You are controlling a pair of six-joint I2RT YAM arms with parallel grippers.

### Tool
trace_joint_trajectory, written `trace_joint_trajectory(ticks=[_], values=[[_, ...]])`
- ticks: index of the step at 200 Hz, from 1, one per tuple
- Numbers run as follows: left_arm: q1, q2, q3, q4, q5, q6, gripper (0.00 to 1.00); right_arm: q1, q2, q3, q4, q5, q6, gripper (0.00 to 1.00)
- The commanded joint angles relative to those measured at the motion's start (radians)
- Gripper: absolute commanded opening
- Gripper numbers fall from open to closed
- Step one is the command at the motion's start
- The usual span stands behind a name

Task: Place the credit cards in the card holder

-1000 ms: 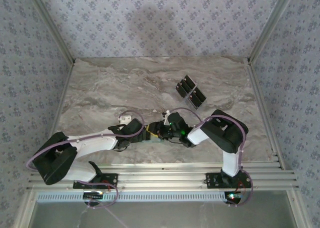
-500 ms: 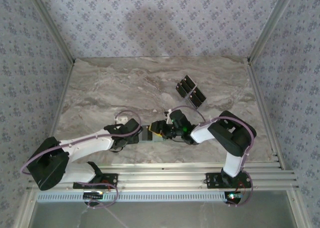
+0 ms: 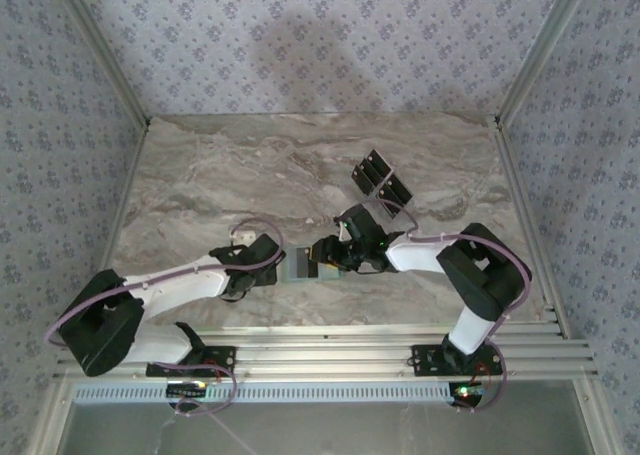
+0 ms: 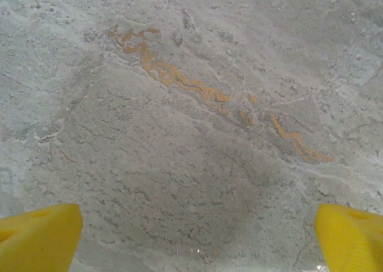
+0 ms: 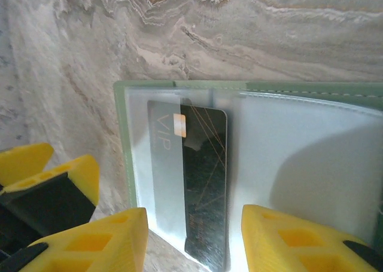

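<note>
The card holder [image 3: 298, 267] lies open on the marble between my two grippers. In the right wrist view its pale-green rim [image 5: 122, 134] frames a pale inside, and one black credit card [image 5: 206, 182] lies in it, its left part under a translucent pocket. My right gripper [image 5: 194, 239] hovers over that card's near end, jaws apart on either side and nothing pinched. More black credit cards [image 3: 381, 182] lie in a loose group farther back. My left gripper [image 4: 194, 242] is wide open over bare marble, just left of the holder [image 3: 255, 260].
A yellow finger of the left gripper [image 5: 54, 182] sits close to the holder's left edge. The marble table [image 3: 200, 185] is walled by patterned panels. A metal rail [image 3: 330, 350] runs along the near edge.
The two grippers have drawn apart, the left going left and the right going right. The card holder now shows between them.
</note>
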Motion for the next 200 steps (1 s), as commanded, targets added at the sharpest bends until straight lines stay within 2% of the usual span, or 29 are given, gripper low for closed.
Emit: trace_joint_trajectory(ticks=[1,22,41,80,122,200], values=[[0.008,0.033,0.037,0.032,0.005,0.034,1.00,0.011,-0.048,0.071,-0.227,0.062,-0.116,0.46],[0.008,0.059,0.046,0.052,0.011,0.043,1.00,0.016,-0.052,0.112,-0.320,0.113,-0.162,0.40],[0.008,0.081,0.055,0.063,0.018,0.049,1.00,0.026,-0.041,0.146,-0.396,0.168,-0.205,0.26],[0.007,0.107,0.056,0.080,0.025,0.050,1.00,0.044,0.006,0.183,-0.430,0.193,-0.239,0.11],[0.008,0.118,0.044,0.095,0.033,0.043,1.00,0.064,0.070,0.228,-0.429,0.186,-0.249,0.07],[0.007,0.137,0.018,0.132,0.054,0.035,1.00,0.102,0.150,0.289,-0.423,0.167,-0.241,0.07]])
